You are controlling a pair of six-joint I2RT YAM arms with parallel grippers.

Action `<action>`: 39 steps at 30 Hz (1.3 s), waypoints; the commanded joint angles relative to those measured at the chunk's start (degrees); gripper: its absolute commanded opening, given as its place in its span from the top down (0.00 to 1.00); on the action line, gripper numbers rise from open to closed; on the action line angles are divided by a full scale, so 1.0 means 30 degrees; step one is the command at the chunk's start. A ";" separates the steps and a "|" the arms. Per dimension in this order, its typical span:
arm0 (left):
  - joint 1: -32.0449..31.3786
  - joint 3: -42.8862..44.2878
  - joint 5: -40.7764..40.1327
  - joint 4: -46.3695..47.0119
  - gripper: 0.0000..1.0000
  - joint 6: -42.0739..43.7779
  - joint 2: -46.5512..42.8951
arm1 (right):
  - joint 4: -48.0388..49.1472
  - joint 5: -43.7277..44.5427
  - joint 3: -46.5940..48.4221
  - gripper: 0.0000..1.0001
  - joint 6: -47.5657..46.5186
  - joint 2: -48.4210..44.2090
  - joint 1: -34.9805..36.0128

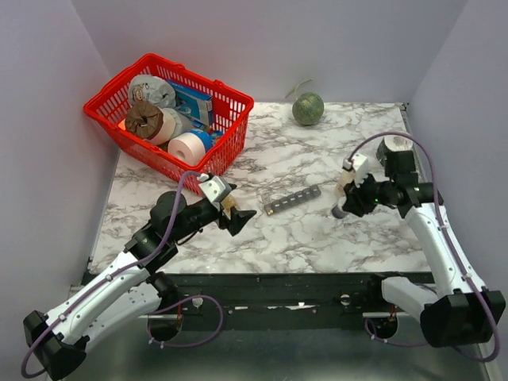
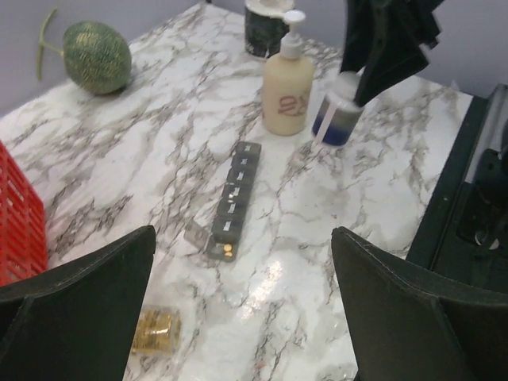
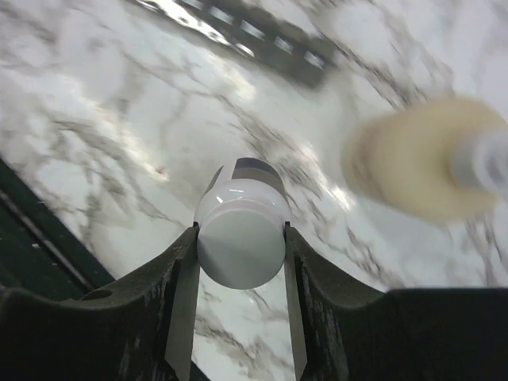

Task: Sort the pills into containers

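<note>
The containers (image 2: 235,198) (image 1: 292,199) are a dark-grey strip of lidded compartments lying mid-table. Its nearest compartment stands open with a couple of yellow pills (image 2: 228,251) inside. A clear vial of tan-yellow pills (image 2: 155,331) lies on the marble just beside my left finger. My left gripper (image 2: 242,232) (image 1: 238,214) hovers wide open left of the strip's near end, holding nothing. My right gripper (image 3: 242,232) (image 1: 347,202) is shut on the white cap of a small dark bottle (image 3: 240,262) (image 2: 336,119), right of the strip.
A beige pump bottle (image 2: 286,89) stands by the strip's far end, with a black-and-white cup (image 2: 266,24) behind it. A green melon (image 1: 308,109) sits at the back. A red wire basket (image 1: 230,139) of rolls fills the back left. The table's dark front rail (image 1: 262,286) runs near the arm bases.
</note>
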 commanded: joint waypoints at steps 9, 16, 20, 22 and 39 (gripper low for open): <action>0.0281 -0.0219 -0.3193 -0.2640 0.01 0.0635 0.0226 | 0.2671 0.2771 -0.0596 0.68 -0.0492 0.3785 -0.9669; 0.0339 -0.0220 -0.3135 -0.2699 0.01 0.0313 0.0838 | 0.2790 0.2392 0.0314 0.39 -0.1515 0.5781 -1.0786; 0.0573 -0.0015 -0.2755 -0.2700 0.01 -0.0213 0.1601 | 0.1036 0.1104 0.1308 0.08 -0.3357 0.4788 -1.0757; 0.0807 0.0044 -0.2317 -0.2583 0.01 -0.0825 0.2097 | -0.1412 -0.1109 0.2625 0.00 -0.5988 0.3851 -1.0756; 0.5027 -0.0187 0.2841 0.2130 0.04 -0.8150 0.6612 | 0.1523 -0.0638 0.4829 0.14 -1.4954 0.9821 0.5677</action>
